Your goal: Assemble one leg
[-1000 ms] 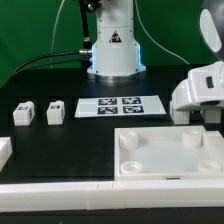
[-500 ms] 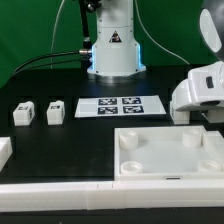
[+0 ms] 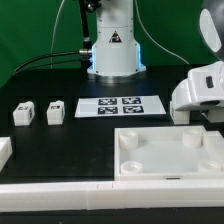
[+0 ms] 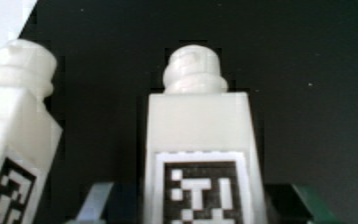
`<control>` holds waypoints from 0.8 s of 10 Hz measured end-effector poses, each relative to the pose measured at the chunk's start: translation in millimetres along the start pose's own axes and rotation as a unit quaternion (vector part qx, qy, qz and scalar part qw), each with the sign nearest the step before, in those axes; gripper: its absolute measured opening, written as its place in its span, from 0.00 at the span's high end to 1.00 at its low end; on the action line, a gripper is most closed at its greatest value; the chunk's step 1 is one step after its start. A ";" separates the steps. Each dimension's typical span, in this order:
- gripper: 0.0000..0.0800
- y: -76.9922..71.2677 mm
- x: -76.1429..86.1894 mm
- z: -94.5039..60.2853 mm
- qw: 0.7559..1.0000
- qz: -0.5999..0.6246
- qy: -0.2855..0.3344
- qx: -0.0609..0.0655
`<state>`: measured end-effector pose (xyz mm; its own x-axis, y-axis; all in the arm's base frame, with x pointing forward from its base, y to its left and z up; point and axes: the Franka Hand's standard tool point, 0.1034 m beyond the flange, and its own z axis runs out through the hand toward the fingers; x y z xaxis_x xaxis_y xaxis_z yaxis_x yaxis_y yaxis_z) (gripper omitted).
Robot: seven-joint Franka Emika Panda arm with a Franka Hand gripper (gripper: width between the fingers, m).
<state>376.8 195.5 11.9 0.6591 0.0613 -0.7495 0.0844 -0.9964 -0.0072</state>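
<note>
In the wrist view a white leg [image 4: 197,130] with a black-and-white tag stands between my gripper's [image 4: 206,198] two fingers. The fingers [image 4: 101,200] are stopped by the leg's sides, so the gripper is closed on the leg. A second leg [image 4: 16,110] stands close beside the first. In the exterior view two more legs [image 3: 22,113] [image 3: 55,111] lie on the black table at the exterior view's left. The arm's white hand [image 3: 198,93] hangs low at the exterior view's right, behind the tray, and its fingers are hidden there.
The large white square tray-like piece [image 3: 170,168] with round corner sockets lies in front of the hand. The marker board [image 3: 120,104] lies mid-table. A long white bar [image 3: 90,188] runs along the front and a white block [image 3: 4,150] sits at the left edge. The robot base [image 3: 112,50] stands at the back.
</note>
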 end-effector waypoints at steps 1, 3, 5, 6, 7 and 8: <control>0.64 4.5 -6.0 -4.6 1.000 -0.002 -0.007 -0.001; 0.64 16.0 -21.9 -18.3 1.000 -0.002 -0.023 -0.005; 0.64 25.9 -39.4 -33.3 0.999 0.003 -0.038 -0.010; 0.64 28.7 -43.2 -43.1 1.000 0.004 -0.029 -0.010; 0.64 30.0 -45.3 -46.1 0.999 0.005 -0.029 -0.011; 0.64 28.6 -41.6 -44.0 1.000 0.005 -0.022 -0.010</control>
<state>384.7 167.0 72.0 0.6262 0.0490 -0.7781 0.0939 -0.9955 0.0129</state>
